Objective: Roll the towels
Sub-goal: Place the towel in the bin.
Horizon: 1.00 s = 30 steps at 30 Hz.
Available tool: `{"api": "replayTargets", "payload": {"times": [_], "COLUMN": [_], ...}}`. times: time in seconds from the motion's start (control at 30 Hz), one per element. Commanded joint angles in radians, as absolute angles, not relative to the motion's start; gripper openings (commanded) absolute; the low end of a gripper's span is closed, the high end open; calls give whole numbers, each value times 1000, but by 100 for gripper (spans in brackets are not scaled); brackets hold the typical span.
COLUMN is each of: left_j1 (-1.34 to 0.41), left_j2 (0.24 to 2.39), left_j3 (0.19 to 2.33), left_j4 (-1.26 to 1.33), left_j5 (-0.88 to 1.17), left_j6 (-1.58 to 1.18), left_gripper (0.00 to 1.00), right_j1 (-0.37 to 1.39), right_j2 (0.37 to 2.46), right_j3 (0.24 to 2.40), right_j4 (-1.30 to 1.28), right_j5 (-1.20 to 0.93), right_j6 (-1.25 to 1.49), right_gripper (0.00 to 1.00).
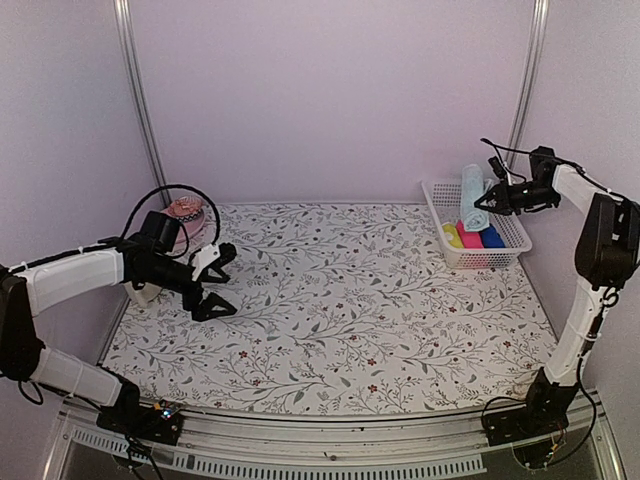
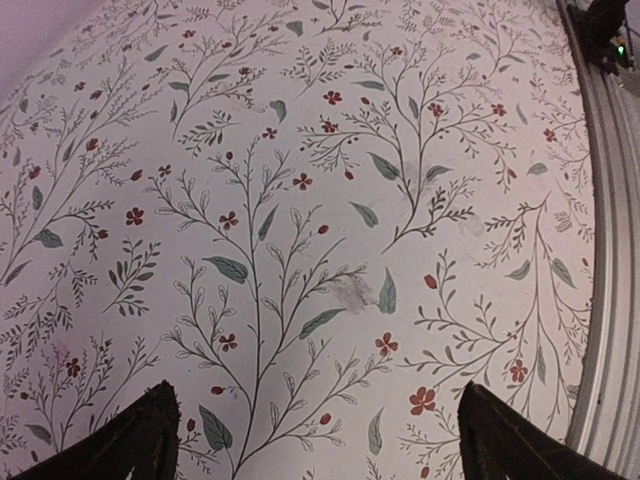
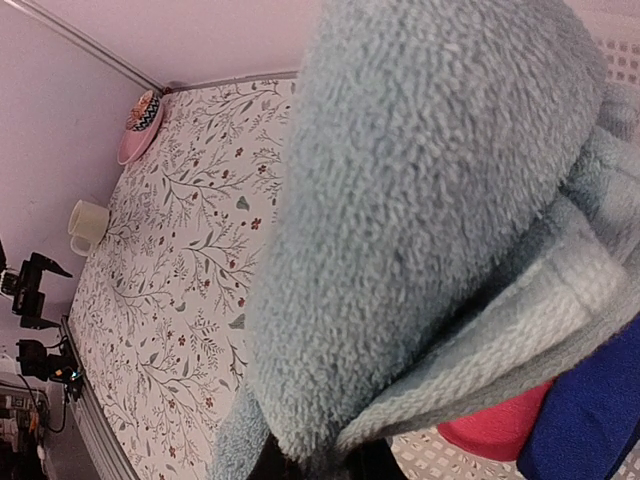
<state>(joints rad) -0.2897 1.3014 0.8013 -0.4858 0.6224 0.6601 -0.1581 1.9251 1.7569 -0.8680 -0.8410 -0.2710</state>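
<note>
The aqua towel is already rolled up, by my reading: your table (image 1: 330,320) has no towel spread on it, so the laying out and rolling of that one is behind you. Its cover is a flat, matte sheet printed with grey sprigs and small red flowers, and it lies smooth with no wrinkles.

The basket (image 1: 487,259) at the far right is white plastic lattice, rectangular and shallow. Four towels are there. The aqua towel (image 1: 472,195) stands up out of the basket at the right gripper (image 1: 487,200). It is thick, nubby terry with a flat woven band near its hem, and it is wound in a thick roll. The fingers are almost buried in the pile, but they look pinched on it. The blue towel (image 1: 492,238) lies in the basket, just beside a pink towel (image 1: 468,238) and a yellow one (image 1: 453,236). Expect the aqua roll to hold its shape, not sag and drag.

The pink hat (image 1: 187,212) sits at the far left, round-brimmed with a patterned band.

Your left gripper (image 1: 228,282) hovers low over the bare cover, fingers spread wide and holding nothing.
</note>
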Motion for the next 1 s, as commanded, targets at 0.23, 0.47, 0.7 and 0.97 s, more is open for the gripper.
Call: {"api": "replayTargets", "payload": {"times": [0.23,0.47,0.7,0.97], "left_j1": [-269,-264,-259,-254], "left_j2": [1303,1317,1324,1344], "left_j3": [771,772,772,776], "left_j4": [-514,-516,-517,-520], "left_j5": [694,701,709,713], "left_j6": [694,698,701,701], "left_gripper": [97,97,97,97], "right_j1": [-204,-210,-210,-210], "right_j2": [2216,2319,2368,2359], "right_j3": [1913,1962,1956,1923], "right_j4": [-991,-1014,-1025,-1001], "right_j5": [-995,-1057,-1136,-1142], "right_j6": [-366,-383,-394,-380], "right_gripper": [3,3,3,3]}}
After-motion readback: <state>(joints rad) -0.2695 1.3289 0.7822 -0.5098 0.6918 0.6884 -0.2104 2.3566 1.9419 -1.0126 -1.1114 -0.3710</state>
